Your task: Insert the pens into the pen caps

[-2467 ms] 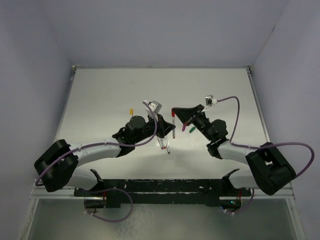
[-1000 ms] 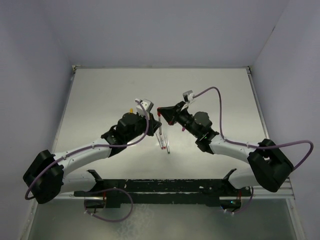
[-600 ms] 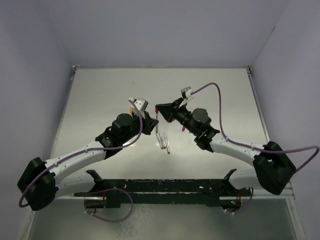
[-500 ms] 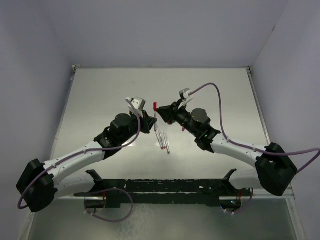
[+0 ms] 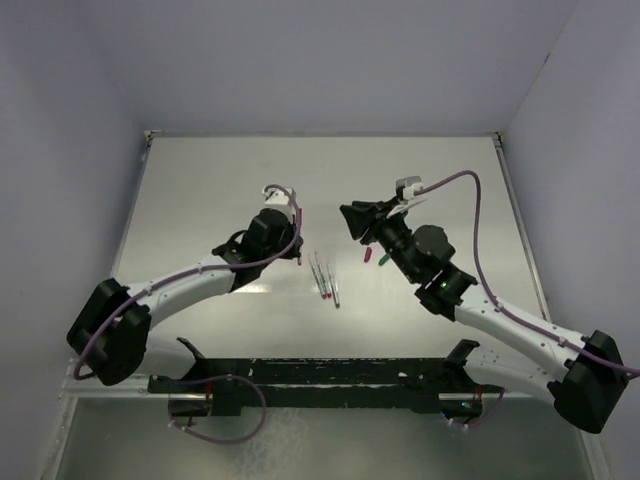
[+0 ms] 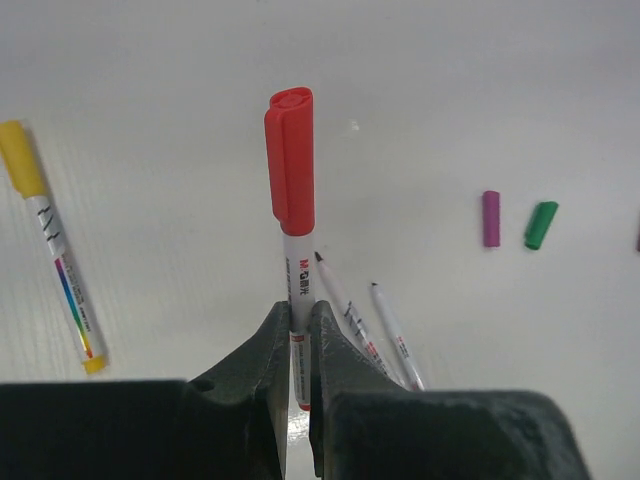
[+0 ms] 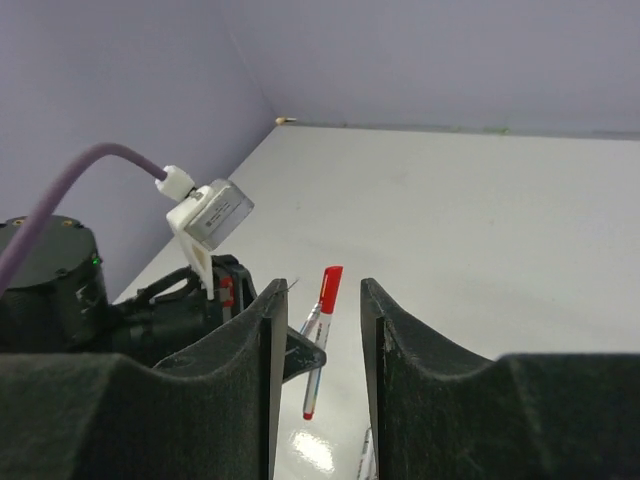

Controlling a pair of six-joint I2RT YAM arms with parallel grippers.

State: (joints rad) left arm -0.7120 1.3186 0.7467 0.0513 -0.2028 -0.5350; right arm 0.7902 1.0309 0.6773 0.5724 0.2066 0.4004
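The left gripper is clamping narrowly on the lower barrel of the red-capped pen, pointing it cap-first away from the wrist. That grip is probably leaving the capped end free for seating. The cap is looking fully on, so I'd judge this pen done and only waiting to be set down. The right gripper is standing partly open and empty, facing that pen from its 3 o'clock across the table.

The left wrist view is giving what the overhead one blurs. Two of the three bare pens are lying at the held pen's 5 o'clock. The purple cap and green cap are lying side by side at its 3 o'clock. A yellow-capped pen is lying out at 9 o'clock. The right wrist view is also showing the red pen hanging above the surface
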